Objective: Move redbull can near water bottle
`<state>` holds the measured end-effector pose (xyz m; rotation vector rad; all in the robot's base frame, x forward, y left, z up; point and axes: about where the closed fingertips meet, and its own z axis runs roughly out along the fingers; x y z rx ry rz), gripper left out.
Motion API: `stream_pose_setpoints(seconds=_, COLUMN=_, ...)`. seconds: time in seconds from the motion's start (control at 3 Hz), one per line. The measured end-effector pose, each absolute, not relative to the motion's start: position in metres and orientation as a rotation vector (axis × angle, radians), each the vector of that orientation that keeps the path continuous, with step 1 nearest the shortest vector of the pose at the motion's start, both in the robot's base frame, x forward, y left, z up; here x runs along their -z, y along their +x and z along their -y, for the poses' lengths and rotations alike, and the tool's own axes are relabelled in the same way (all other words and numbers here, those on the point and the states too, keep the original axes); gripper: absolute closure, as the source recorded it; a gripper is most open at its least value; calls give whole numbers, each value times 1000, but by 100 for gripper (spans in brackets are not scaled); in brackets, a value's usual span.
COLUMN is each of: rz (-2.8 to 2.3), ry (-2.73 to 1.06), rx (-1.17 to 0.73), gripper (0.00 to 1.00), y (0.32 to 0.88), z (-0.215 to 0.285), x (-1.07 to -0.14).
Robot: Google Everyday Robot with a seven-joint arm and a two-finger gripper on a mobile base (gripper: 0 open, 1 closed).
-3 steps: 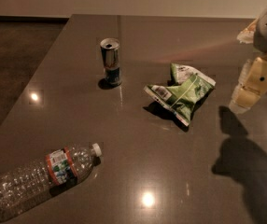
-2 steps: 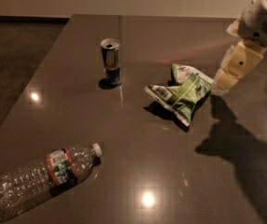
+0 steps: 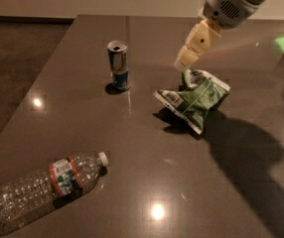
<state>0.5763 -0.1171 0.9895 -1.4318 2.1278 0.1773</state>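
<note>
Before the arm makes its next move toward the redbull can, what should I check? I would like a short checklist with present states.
1. Redbull can stands upright, untouched: ok.
2. Water bottle in view, lying on its side: ok.
3. Gripper at the can: not ok; it hangs right of the can, above the snack bag.
4. Table between can and bottle free of things: ok.
5. Gripper clear of the bag: ok.

Single camera, high, angled down across table [image 3: 132, 148], fairly near; hand [image 3: 184, 62] upper right.
</note>
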Motion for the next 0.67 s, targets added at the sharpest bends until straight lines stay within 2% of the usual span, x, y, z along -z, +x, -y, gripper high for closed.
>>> stream_pose_setpoints(seconds=0.33, rz=-2064, ry=-1510, rx=-208, gripper=0, y=595, z=62, x=-976)
stream_pose_setpoints(seconds=0.67, rz=-2032, ry=-1560, rx=-218, gripper=0, y=605, z=28, x=-959)
